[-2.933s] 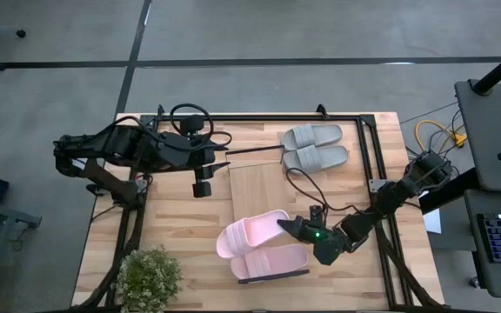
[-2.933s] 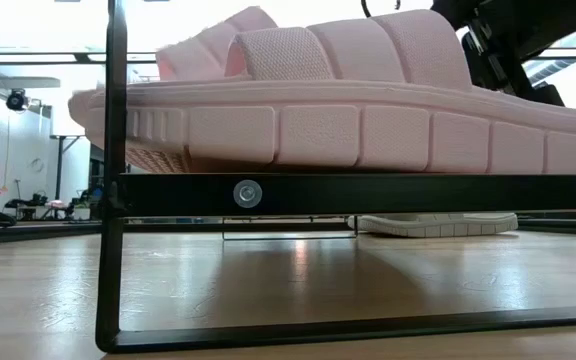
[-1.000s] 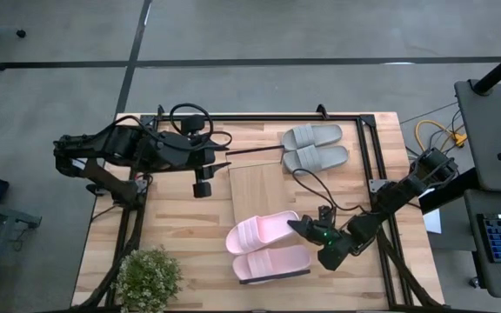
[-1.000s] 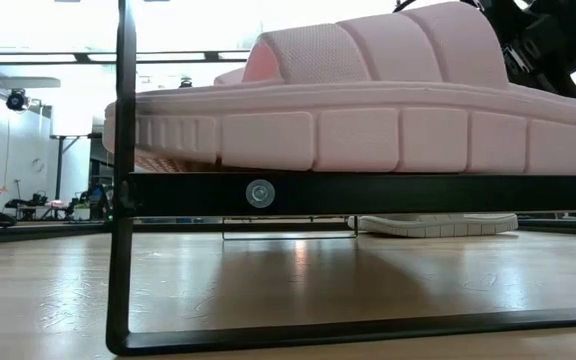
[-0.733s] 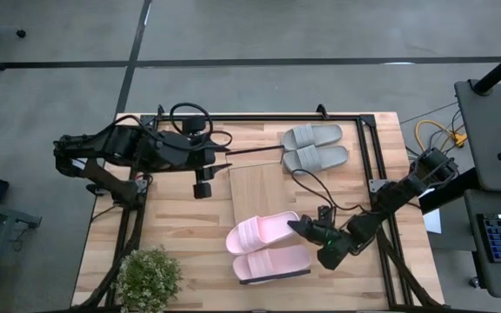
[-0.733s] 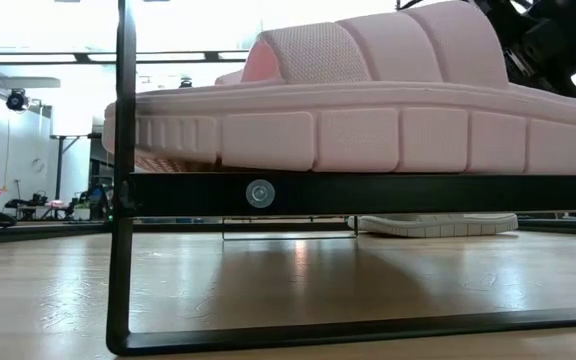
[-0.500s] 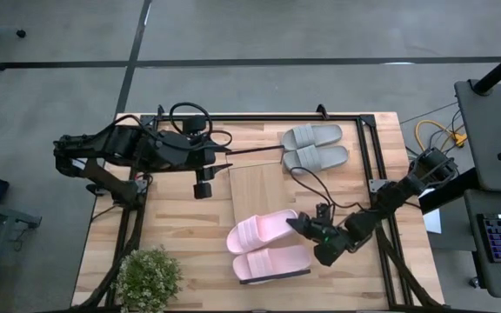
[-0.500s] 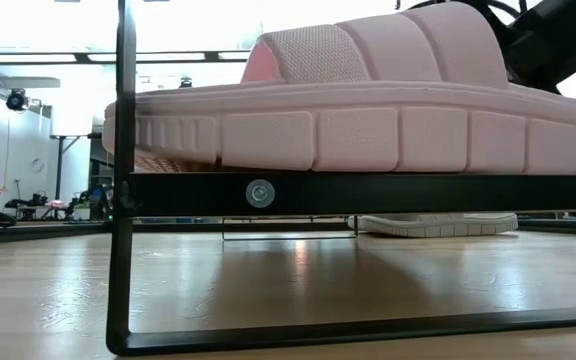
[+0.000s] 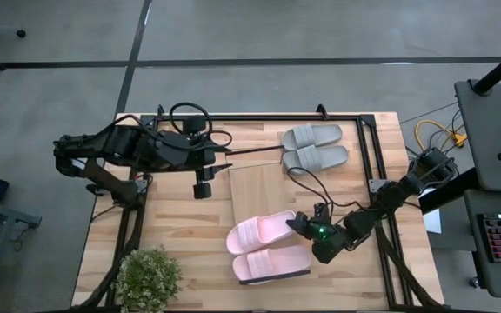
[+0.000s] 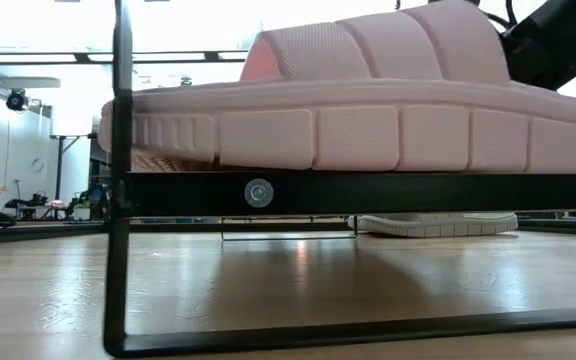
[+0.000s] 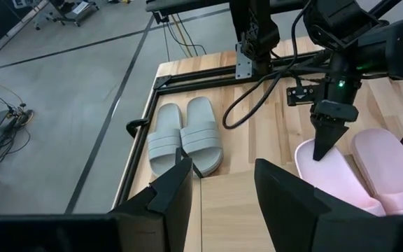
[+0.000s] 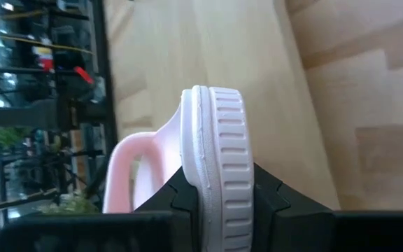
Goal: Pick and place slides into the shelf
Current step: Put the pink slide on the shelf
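**R gripper holds pink slide at shelf's near end, L arm waits**

R gripper [image 9: 296,225] is clamped narrow on the heel rim of one pink slide [image 9: 263,232], near-centre of the table. R wrist view confirms it: the sole edge sits pinched between the two dark fingers [image 12: 180,192], slide seen edge-on, strap on one side. Heel grip prob chosen so the toe leads out over the board and the sole can go down flat.

Second pink slide [image 9: 272,262] lies just beside it on the near side, touching or nearly, can't tell which. Grey pair [image 9: 315,146] sits side by side at the far end, by the frame rail. Shelf [image 9: 256,186] runs between the two pairs; held slide overlaps its near end.

L gripper [image 9: 202,186] hangs over the table left of the shelf, fingers part open, nothing in them, waiting.

View diffs:
- High view gives layout, but not whether the held slide is lifted.
- Low view shows a pink slide [image 10: 368,110] on top of the black wire rail [image 10: 368,192], sole about level; can't tell which of the pair it is. One grey slide shows beyond under the rail.
- L wrist view shows the R gripper's tip on the slide heel, plus the grey pair.

Potted plant [image 9: 149,276] sits near-left corner, well apart.
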Robot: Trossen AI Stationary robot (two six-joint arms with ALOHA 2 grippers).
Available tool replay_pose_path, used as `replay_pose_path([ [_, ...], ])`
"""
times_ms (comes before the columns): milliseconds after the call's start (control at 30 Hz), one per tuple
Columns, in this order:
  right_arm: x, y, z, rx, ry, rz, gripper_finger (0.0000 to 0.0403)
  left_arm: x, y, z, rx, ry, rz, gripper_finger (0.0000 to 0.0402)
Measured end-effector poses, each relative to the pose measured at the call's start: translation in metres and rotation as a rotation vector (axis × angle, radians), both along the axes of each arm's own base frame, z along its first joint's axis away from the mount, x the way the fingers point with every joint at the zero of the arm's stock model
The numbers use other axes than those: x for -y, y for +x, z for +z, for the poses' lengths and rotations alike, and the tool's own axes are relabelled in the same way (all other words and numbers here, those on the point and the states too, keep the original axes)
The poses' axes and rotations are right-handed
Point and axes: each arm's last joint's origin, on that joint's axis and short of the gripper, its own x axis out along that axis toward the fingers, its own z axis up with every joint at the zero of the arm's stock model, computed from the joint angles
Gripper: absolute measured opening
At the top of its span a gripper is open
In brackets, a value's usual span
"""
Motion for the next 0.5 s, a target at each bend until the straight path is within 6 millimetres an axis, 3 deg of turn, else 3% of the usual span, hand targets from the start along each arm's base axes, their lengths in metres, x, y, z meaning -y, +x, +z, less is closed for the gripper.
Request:
replay_pose_path([
  [500, -0.0006, -0.0034, -0.0036, -0.082, 0.048, 0.053, 0.0055, 0.0000, 0.0000, -0.0001, -0.001, 0.000, 0.001, 0.0140],
])
